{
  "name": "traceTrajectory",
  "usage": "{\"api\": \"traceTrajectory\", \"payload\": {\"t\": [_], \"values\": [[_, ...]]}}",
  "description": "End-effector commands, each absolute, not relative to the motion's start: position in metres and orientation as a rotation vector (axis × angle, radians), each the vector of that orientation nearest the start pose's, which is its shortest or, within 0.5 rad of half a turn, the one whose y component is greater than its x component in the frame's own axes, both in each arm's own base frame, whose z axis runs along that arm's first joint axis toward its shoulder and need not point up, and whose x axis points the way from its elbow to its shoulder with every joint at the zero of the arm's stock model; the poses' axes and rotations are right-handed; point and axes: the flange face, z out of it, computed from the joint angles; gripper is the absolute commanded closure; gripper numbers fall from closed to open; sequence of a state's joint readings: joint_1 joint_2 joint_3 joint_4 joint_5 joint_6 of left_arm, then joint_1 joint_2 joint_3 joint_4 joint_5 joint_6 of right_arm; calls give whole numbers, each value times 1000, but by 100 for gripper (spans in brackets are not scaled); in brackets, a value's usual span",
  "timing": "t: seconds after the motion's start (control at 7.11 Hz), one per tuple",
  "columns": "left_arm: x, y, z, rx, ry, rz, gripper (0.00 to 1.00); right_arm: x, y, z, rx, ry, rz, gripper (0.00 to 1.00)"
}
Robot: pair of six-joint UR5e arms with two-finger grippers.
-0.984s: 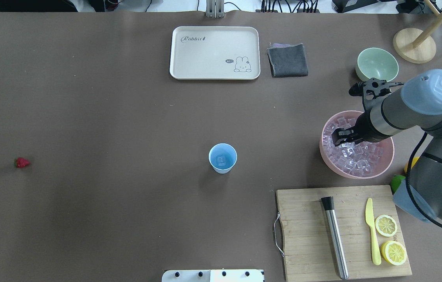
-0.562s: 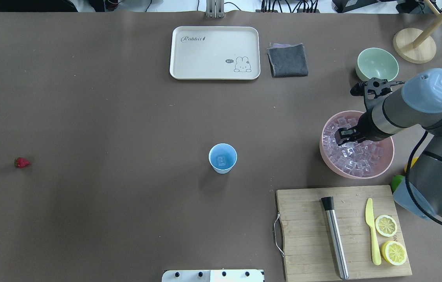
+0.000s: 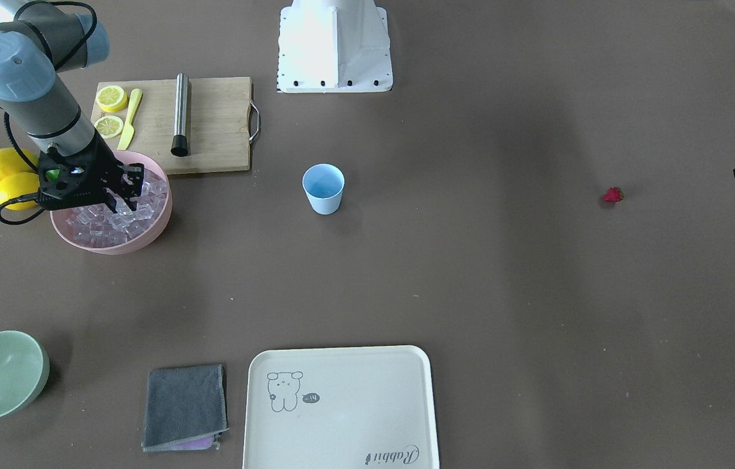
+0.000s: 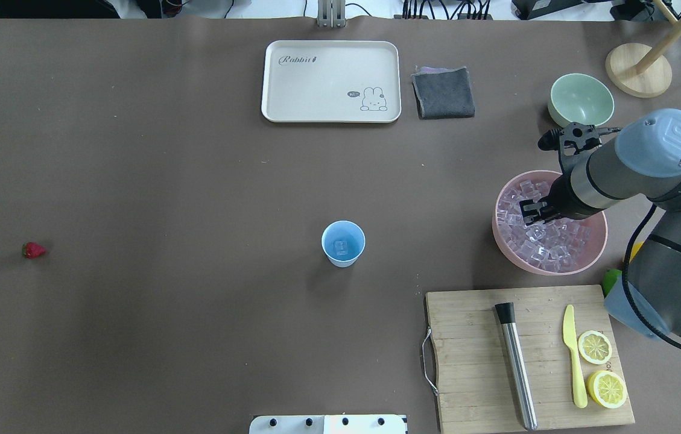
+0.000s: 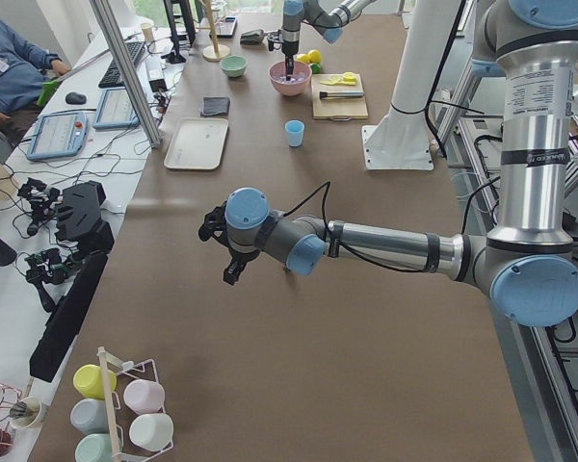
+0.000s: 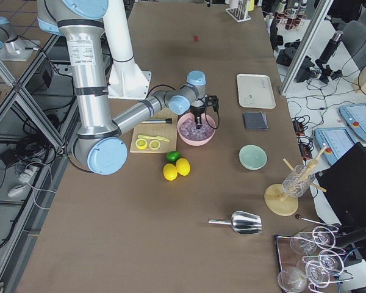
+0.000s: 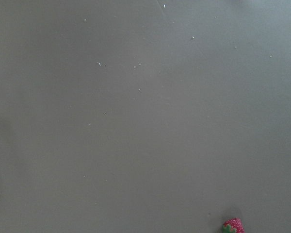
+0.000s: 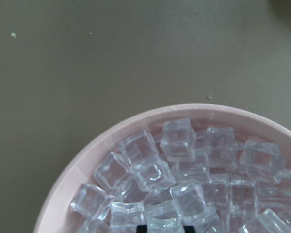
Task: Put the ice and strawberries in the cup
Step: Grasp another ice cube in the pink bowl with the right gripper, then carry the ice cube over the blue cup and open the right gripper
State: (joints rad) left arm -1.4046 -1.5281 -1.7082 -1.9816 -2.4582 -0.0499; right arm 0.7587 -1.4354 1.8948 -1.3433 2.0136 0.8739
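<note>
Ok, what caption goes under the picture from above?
Right arm, jaws down among the ice in the pink bowl; one cube in the blue cup; strawberry far off.

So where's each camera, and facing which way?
Front-facing: across the table, facing robot; right arm, pink bowl.
Overhead: behind robot, looking down; right arm; same cup as front-facing.
Exterior left: table's left end; left arm near.
Exterior right: right end; right arm near.
Left wrist: down at strawberry; no arm.
Right wrist: down into ice; no arm.

The left pincer hangs above the brown desk; far off, a small light-blue plastic cup stands near a cream rectangular tray.
</note>
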Motion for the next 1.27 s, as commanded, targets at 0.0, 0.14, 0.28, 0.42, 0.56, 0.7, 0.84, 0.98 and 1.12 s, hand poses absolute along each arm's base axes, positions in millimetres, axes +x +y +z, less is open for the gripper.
{"api": "traceTrajectory", "payload": {"t": [0.0, 0.14, 0.28, 0.42, 0.56, 0.7, 0.84, 0.98, 1.12], "values": [[26, -492, 557, 376, 916, 331, 1, -325, -440, 390, 153, -824, -102, 100], [26, -492, 557, 376, 916, 331, 1, -318, -453, 365, 142, -865, -93, 100], [27, -492, 557, 376, 916, 333, 1, -326, -469, 324, 121, -869, -78, 100], [28, -492, 557, 375, 916, 334, 1, -349, -476, 275, 83, -864, -29, 100], [29, -492, 557, 373, 919, 334, 1, -378, -475, 235, 30, -896, 79, 100], [31, -493, 562, 363, 920, 336, 1, -417, -475, 203, 33, -897, 134, 100], [31, -494, 561, 365, 919, 337, 1, -459, -470, 178, 35, -886, 190, 100], [31, -495, 560, 365, 919, 336, 1, -493, -458, 162, 37, -875, 224, 100], [32, -495, 560, 365, 920, 337, 1, -518, -437, 153, 53, -871, 240, 100]]}}
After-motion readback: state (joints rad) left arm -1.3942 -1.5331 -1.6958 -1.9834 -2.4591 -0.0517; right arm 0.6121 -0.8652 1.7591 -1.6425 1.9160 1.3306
